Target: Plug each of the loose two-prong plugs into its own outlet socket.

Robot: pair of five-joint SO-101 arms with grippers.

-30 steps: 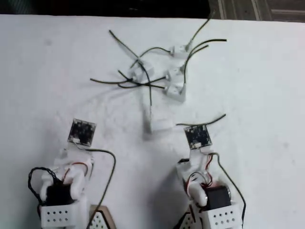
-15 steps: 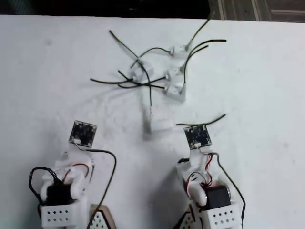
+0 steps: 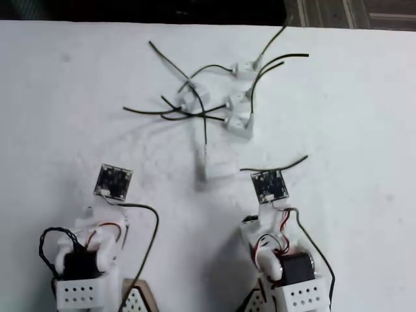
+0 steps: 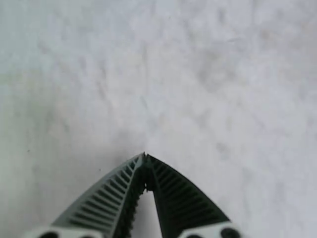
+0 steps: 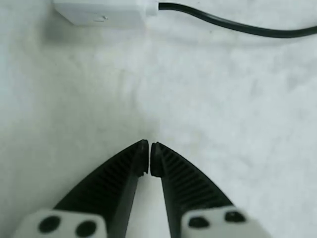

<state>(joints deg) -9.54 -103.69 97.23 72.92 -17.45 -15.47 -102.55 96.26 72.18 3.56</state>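
Several small white plugs and sockets with dark wires lie tangled at the table's far middle: one [image 3: 244, 68] at the back, one [image 3: 188, 99] on the left, and two close together [image 3: 237, 103] [image 3: 238, 124]. Nearer the arms lies a white block [image 3: 214, 169], the same white block [image 5: 101, 12] that lies ahead of my right gripper with a black cable [image 5: 237, 26] running from it. My right gripper [image 5: 149, 147] is shut on nothing, low over bare table. My left gripper [image 4: 145, 156] is shut too, over bare table. Both arms [image 3: 110, 195] [image 3: 270, 201] stand near the front edge.
The white table [image 3: 351, 117] has free room on both sides of the wire tangle. A dark strip [image 3: 143, 10] borders the far edge. A wooden piece [image 3: 140, 299] sits between the arm bases at the front.
The left arm's wrist has drawn back slightly toward the front edge. The right arm and the plugs have not moved.
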